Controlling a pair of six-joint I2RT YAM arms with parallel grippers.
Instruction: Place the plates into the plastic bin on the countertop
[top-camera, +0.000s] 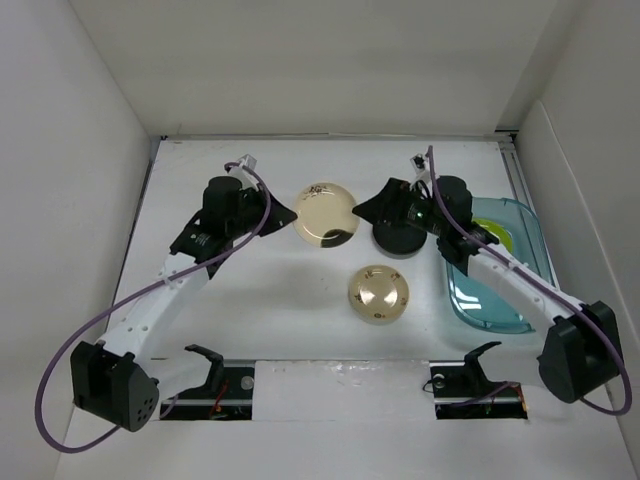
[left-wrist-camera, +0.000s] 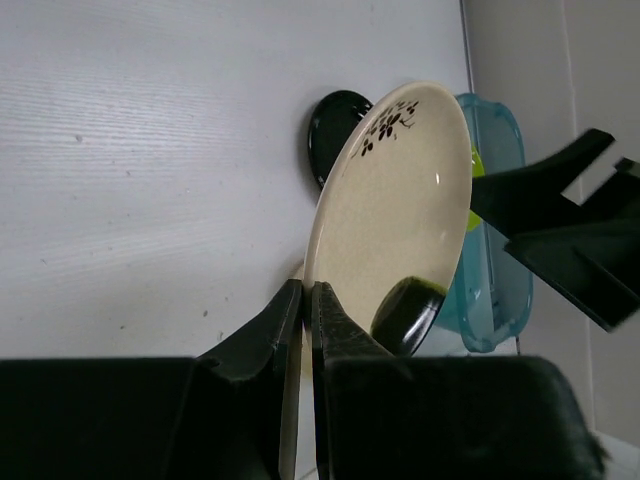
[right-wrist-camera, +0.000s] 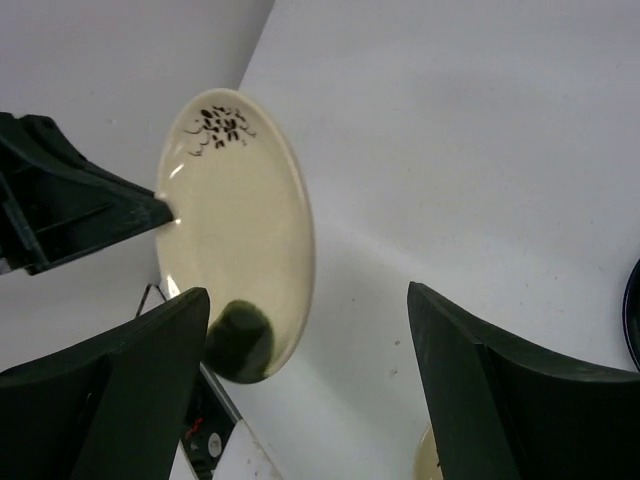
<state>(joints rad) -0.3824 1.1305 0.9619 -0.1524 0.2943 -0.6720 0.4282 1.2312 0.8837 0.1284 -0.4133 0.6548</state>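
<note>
A cream plate (top-camera: 323, 213) with a dark flower mark hangs well above the white countertop (top-camera: 270, 320). My left gripper (top-camera: 292, 213) is shut on its left rim, and the pinch shows in the left wrist view (left-wrist-camera: 305, 292). My right gripper (top-camera: 358, 210) stands wide open at the plate's right side, not touching it. In the right wrist view the cream plate (right-wrist-camera: 235, 230) lies ahead of the open gripper (right-wrist-camera: 305, 330). A black plate (top-camera: 400, 240) sits below the right wrist. A gold-beige plate (top-camera: 378, 293) lies nearer the front. The teal plastic bin (top-camera: 520, 300) holds a lime green plate (top-camera: 497, 236).
White walls close in the countertop on the left, back and right. The bin stands against the right wall. The two arm bases and their black mounts (top-camera: 210, 365) sit along the near edge. A purple cable (top-camera: 70, 350) loops off the left arm.
</note>
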